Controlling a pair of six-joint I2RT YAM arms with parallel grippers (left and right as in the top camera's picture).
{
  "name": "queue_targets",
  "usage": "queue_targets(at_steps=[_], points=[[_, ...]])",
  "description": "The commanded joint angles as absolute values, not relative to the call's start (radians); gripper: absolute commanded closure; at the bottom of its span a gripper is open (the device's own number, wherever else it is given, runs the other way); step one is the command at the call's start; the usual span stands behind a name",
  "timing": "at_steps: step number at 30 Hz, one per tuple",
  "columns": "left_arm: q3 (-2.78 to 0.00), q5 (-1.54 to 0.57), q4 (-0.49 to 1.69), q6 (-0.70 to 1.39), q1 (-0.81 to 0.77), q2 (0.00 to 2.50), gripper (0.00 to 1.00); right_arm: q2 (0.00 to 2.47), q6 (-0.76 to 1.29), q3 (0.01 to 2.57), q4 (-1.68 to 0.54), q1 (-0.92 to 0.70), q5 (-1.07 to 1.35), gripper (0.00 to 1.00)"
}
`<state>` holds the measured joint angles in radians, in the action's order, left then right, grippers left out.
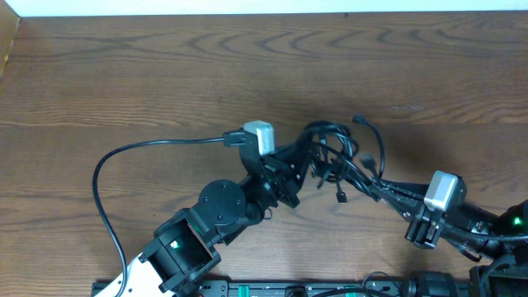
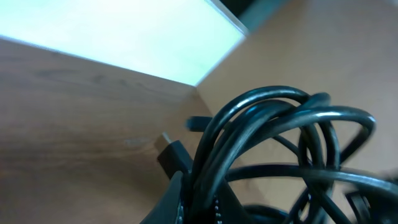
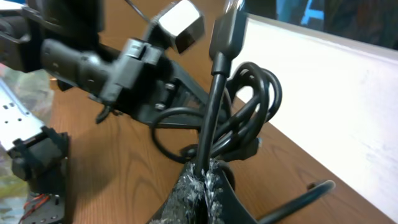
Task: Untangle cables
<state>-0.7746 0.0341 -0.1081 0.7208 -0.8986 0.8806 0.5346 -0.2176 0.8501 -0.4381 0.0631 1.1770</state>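
The cables (image 1: 330, 148) are in one bunch in the air over the middle of the bench (image 1: 165, 74), between the two arms. Several loops cross each other there, and one loose end is a little to the far right.

The left claw (image 2: 189, 202) is closed on the bunch from the left side. It seems to hold more than one cord, but this view is very close and blurred, so I cannot tell how many. The right claw (image 3: 202, 183) is clamped on a single cord, and this cord's plug (image 3: 227, 28) stands up above the fingers.

In my judgement the main danger is a pull outward now. If the left claw holds several cords together, the pull will not free the single cord. It will draw the loops tighter into a knot, or drag the whole bunch out of the left claw. The plug may also catch inside a loop if it must pass through one. The thin cord may slide out between the right fingers when the tension grows, and then the grasp is lost.
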Motion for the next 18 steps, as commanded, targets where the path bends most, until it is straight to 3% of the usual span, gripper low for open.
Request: queue_targets(at_steps=[1,10,11,12,18], points=[[-0.783,0.195,-0.11,0.875,-0.893,0.867,0.93,0.529,-0.195,0.863,-0.433,0.064,1.238,0.99],[-0.783,0.199,-0.109,0.892,-0.893,0.838,0.92,0.529,-0.007,0.863,-0.499,0.064,0.869,0.96],[-0.783,0.199,-0.108,0.891,-0.894,0.833,0.93,0.529,0.017,0.863,-0.508,0.064,0.836,0.69],[-0.783,0.195,-0.106,0.88,-0.894,0.83,0.92,0.529,0.026,0.863,-0.515,0.064,0.823,0.02],[-0.783,0.187,-0.105,0.805,-0.894,0.826,0.93,0.529,0.023,0.863,-0.524,0.064,0.922,0.01]])
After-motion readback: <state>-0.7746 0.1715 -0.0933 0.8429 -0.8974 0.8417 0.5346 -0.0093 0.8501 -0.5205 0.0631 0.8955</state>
